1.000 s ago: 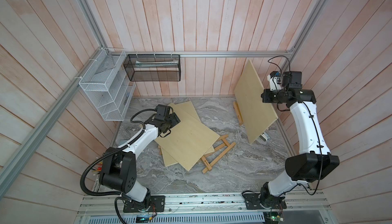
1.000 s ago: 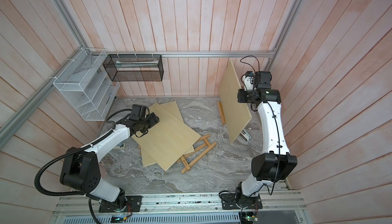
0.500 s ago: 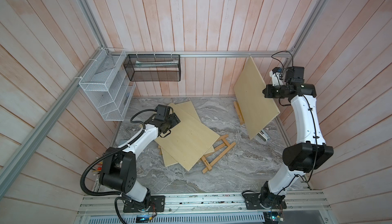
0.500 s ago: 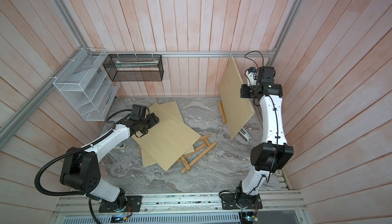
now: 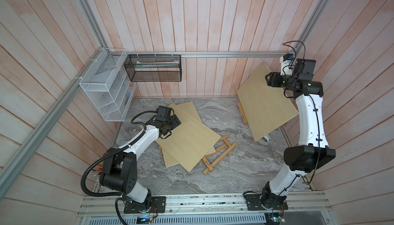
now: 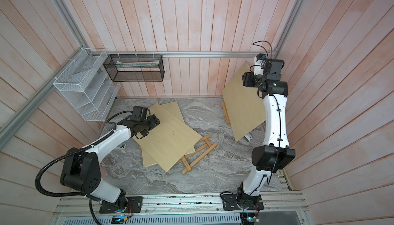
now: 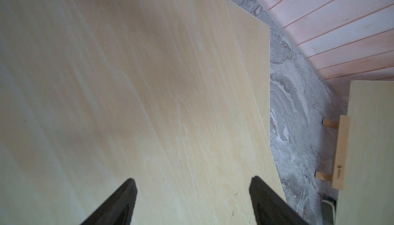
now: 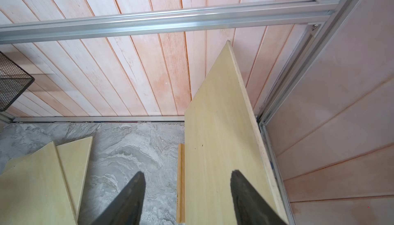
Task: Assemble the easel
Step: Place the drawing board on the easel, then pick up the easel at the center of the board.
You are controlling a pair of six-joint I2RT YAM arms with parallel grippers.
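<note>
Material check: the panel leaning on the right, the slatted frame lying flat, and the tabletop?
Leaning panel: thin pale sheet, probably plywood; matte and bare-looking, with faint grain streaks.
Easel frame: solid wood slats in a warmer tan, apparently unfinished.
Tabletop: grey marble pattern with white veins; could be stone or printed laminate, cannot tell.

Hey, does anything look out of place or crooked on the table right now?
Yes. Loose panels lie stacked askew on the table, half covering the easel frame, which lies flat rather than standing. Another board leans tilted in the far corner, the right claw open near its top edge.
</note>
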